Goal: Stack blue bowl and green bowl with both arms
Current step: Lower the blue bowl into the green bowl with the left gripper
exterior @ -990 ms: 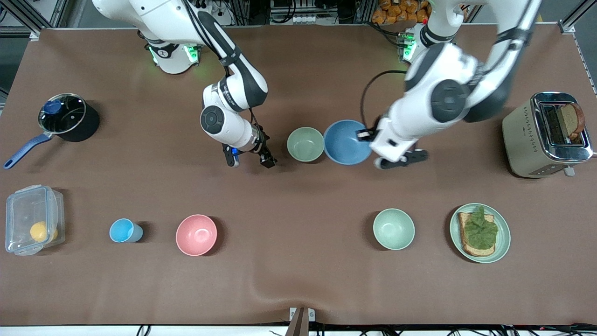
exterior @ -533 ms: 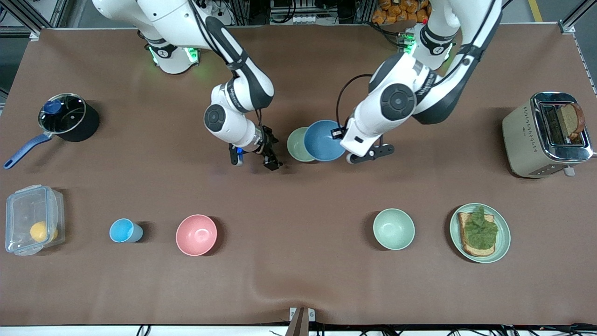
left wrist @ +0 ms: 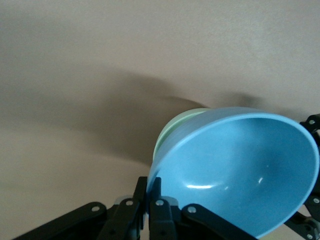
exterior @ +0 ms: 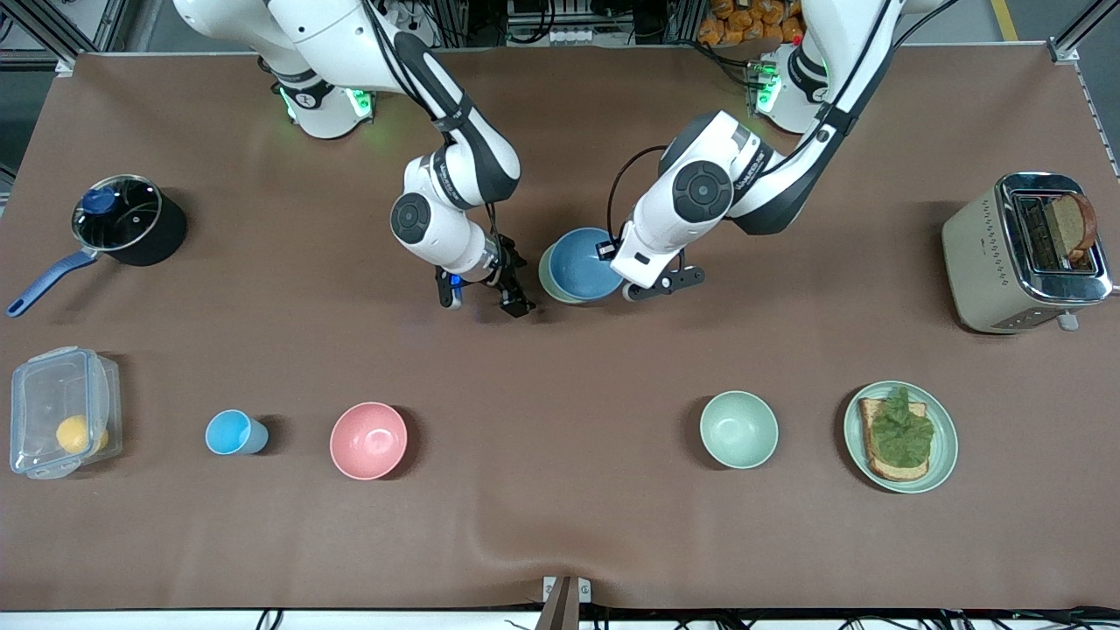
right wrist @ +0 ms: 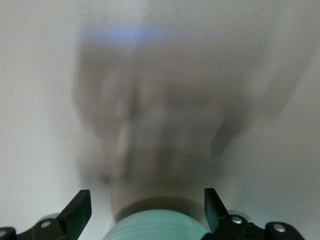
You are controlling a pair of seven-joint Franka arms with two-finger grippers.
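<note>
Bowls first: the blue bowl (exterior: 581,262), matte sky-blue with a plain rim, hangs tilted over the green bowl (exterior: 549,278), so that only a pale sage crescent of the green bowl shows at its edge toward the right arm's end of the counter (exterior: 560,542). The left gripper (exterior: 612,254) is clamped on the blue bowl's rim; in the left wrist view its fingers (left wrist: 150,200) pinch the thin wall, with the green rim peeking out underneath. The right gripper (exterior: 486,293) hovers low just beside the green bowl, its fingers (right wrist: 80,210) spread wide apart with the bowl's curved side between them, not touching it. Open brown counter surrounds the pair. Nearer the front camera, well apart, sit a pink bowl (exterior: 368,440), a small blue cup (exterior: 232,432), a second green bowl (exterior: 738,429) and a green plate (exterior: 945,437) with toast. A toaster (exterior: 980,254) stands at the left arm's end, a saucepan (exterior: 131,220) at the right arm's end.
</note>
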